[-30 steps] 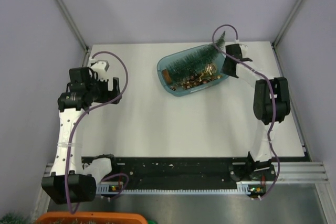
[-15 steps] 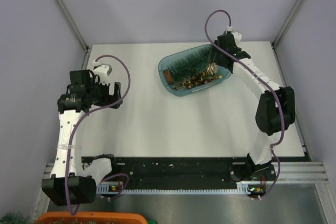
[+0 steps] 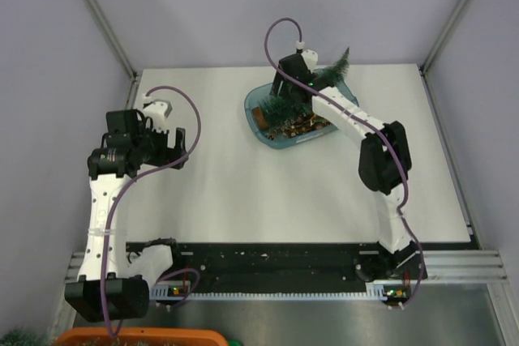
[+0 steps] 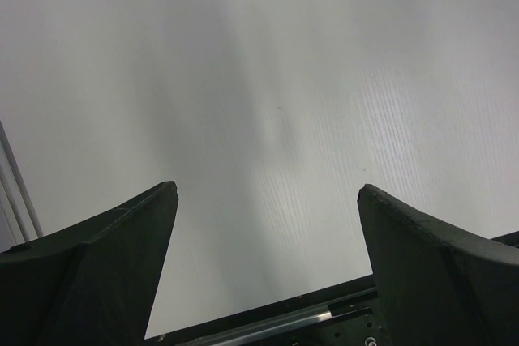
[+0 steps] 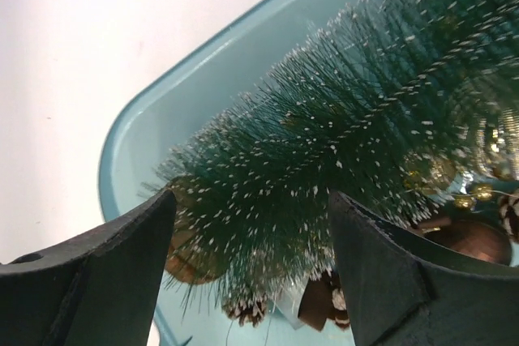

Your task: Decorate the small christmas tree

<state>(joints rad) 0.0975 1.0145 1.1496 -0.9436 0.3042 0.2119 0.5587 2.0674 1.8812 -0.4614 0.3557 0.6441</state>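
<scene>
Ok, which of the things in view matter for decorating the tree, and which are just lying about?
For the job: small christmas tree lying in the blue tray; pine cones and gold ornaments beside it; right gripper, open above the tree.
Lying about: orange bin at the near edge; green tuft beside it.

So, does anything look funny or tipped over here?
Yes. The small frosted dark green bristle tree lies on its side in the translucent blue oval tray, among pinecones and gold ornaments, instead of standing on its round brown base.
</scene>
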